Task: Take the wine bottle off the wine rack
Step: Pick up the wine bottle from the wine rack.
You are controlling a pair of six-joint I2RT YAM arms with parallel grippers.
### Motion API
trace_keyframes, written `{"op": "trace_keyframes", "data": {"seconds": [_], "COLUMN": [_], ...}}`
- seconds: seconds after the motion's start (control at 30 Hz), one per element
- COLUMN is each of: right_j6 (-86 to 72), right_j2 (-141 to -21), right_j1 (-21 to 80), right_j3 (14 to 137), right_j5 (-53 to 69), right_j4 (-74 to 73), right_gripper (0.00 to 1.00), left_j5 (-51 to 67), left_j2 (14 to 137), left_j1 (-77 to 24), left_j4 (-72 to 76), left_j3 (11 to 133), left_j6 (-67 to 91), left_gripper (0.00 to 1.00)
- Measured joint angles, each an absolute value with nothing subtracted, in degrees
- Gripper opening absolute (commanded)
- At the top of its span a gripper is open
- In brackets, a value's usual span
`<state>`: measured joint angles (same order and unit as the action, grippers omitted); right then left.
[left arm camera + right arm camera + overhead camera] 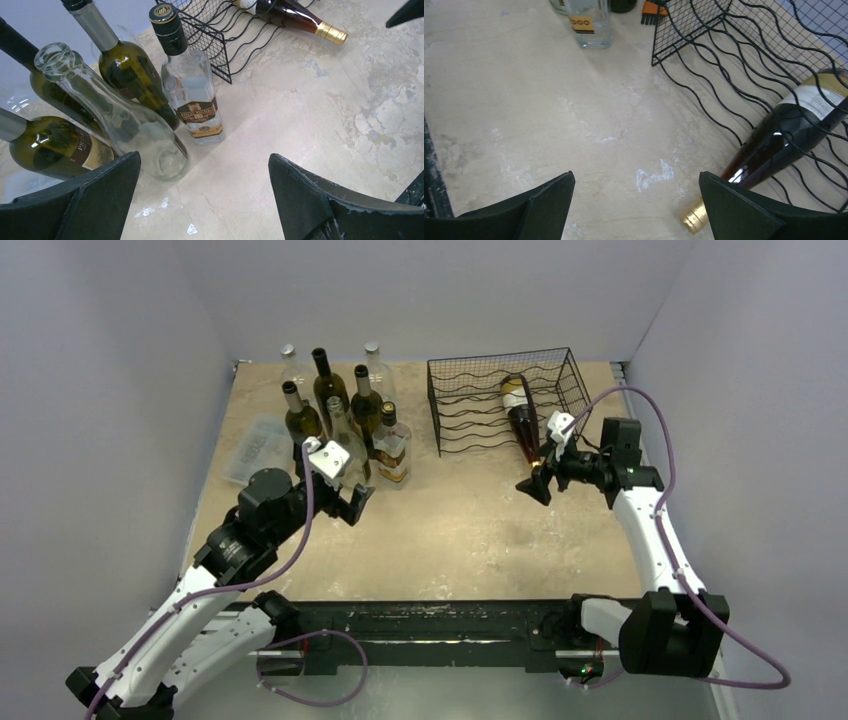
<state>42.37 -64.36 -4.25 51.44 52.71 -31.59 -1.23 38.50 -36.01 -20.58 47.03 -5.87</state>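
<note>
View from above: a tan table (450, 530) with a black wire rack (480, 405) at the far right. The wine bottle (521, 418) lies on its side in the rack's right half, cradled in a dip of the wavy wires. Its base is toward the back wall and its neck points at me. The gold cap (694, 220) pokes out past the rack's front and slopes down toward the table; I cannot tell whether it touches. That is why my right gripper (537, 487) hovers just in front of the rack, by the cap: the neck is the one part free of the wires. My right fingers (736, 212) are spread wide and hold nothing. In the wrist view the cap shows close against one finger, off to the side of the gap rather than centred, so I judge I must line up on the neck before closing. The pull should follow the bottle's own line, toward me, or its shoulder may catch the wires and drag the rack. My left gripper (205, 157) is also spread wide and empty, well apart from the rack, near a cluster of standing bottles (345, 410) at the far left. A round clear bottle (192, 95) stands nearest it. I take it that arm waits there to keep out of the way. A plastic box (258, 445) lies left of the cluster.
</note>
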Motion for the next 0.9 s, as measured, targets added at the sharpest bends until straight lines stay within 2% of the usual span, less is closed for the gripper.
{"op": "trace_keyframes", "data": {"seconds": [0.63,0.9], "right_j6": [26.8,22.1], "right_j2": [-75.9,-80.6], "right_j1": [-3.5,-3.2], "right_j3": [53.4,53.3], "right_j5": [36.2,30.7], "right_j4": [-12.4,-9.1], "right_gripper": [0.99,0.99], "left_j5": [-0.8,-1.1], "left_j2": [39.7,39.5], "left_j1": [-36.0,-36.0], "left_j4": [-22.3,-22.4], "left_j3": [47.0,47.0], "left_j6": [-6.8,-7.2], "left_gripper": [1.00,1.00]}}
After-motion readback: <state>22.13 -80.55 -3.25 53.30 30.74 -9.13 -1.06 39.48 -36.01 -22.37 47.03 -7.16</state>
